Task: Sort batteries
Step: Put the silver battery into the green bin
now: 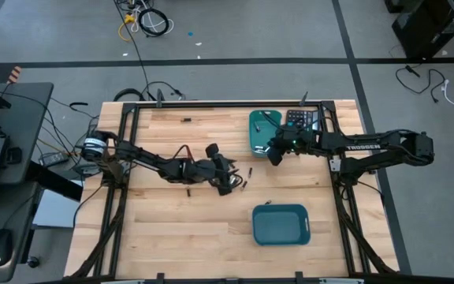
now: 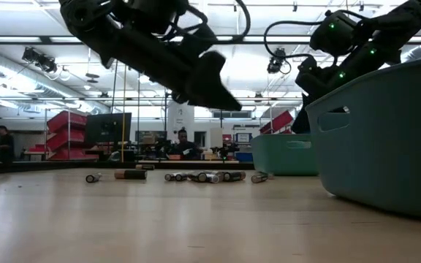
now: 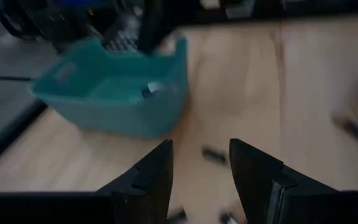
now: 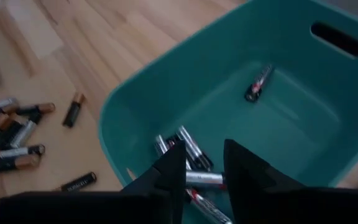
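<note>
A loose heap of small silvery and dark batteries (image 1: 243,178) lies on the wooden table at its middle; the low view shows the batteries (image 2: 203,176) in a row. My left gripper (image 1: 227,178) hovers open just left of them, with single batteries (image 3: 213,154) on the table beyond its fingers. Over the far teal bin (image 1: 262,130) my right gripper (image 4: 204,168) hangs open, nothing between its fingers. Inside that bin (image 4: 303,118) several batteries (image 4: 194,152) lie on the floor, one more (image 4: 258,83) apart from them.
A second teal bin (image 1: 280,223) stands toward the near right of the table. A black calculator (image 1: 302,118) lies by the far bin at the far right. A lone small dark item (image 1: 186,120) sits near the far edge. Bare wood covers the near left.
</note>
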